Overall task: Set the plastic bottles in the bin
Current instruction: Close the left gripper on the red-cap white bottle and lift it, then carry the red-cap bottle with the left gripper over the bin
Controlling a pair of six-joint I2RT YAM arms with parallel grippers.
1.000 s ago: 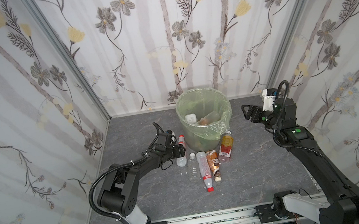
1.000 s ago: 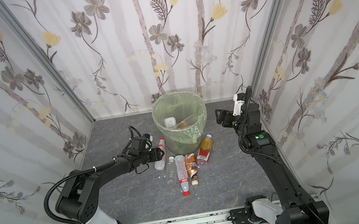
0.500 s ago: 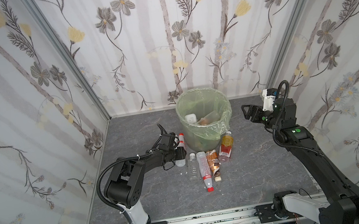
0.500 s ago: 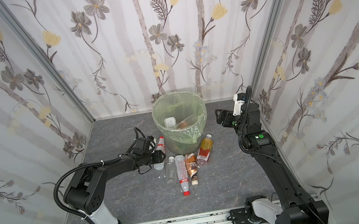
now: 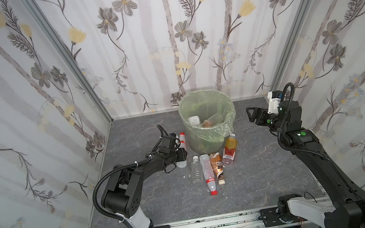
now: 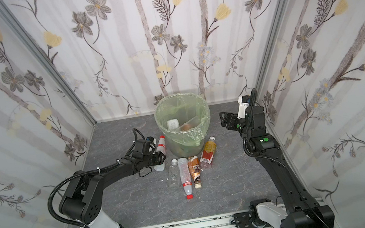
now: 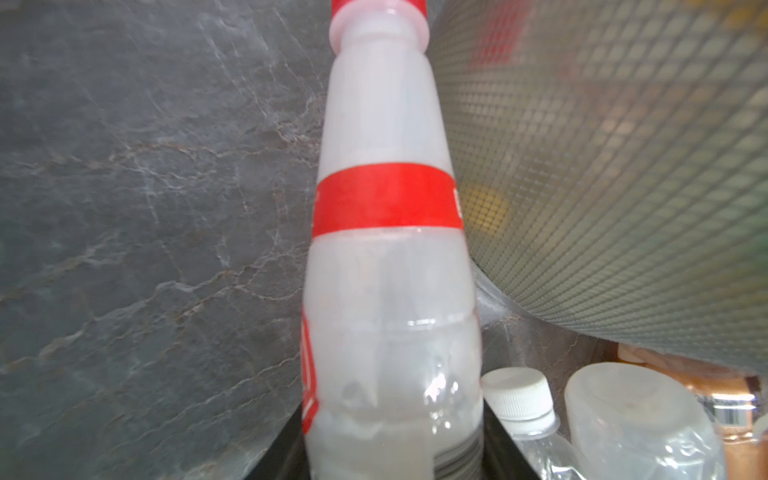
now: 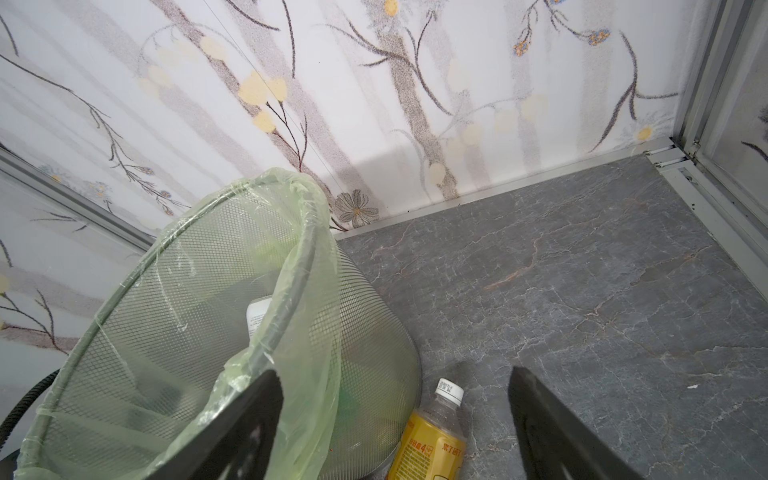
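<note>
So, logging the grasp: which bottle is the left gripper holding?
The red-banded cloudy bottle beside the bin; only it sits in the left gripper.

A robot lab test cell dressed like a room: floral wallpaper panels (image 5: 166,47) held in aluminium posts (image 5: 64,51) box in a grey stone-look surface (image 5: 166,204). A left arm (image 5: 150,166) and right arm (image 5: 320,162) are bolted to a slotted rail (image 5: 206,226) along the frame's lower edge.

Bin (image 5: 195,142) centre-back; four bottles (image 5: 206,169) lying before it; another bottle (image 5: 182,138) at left.
</note>
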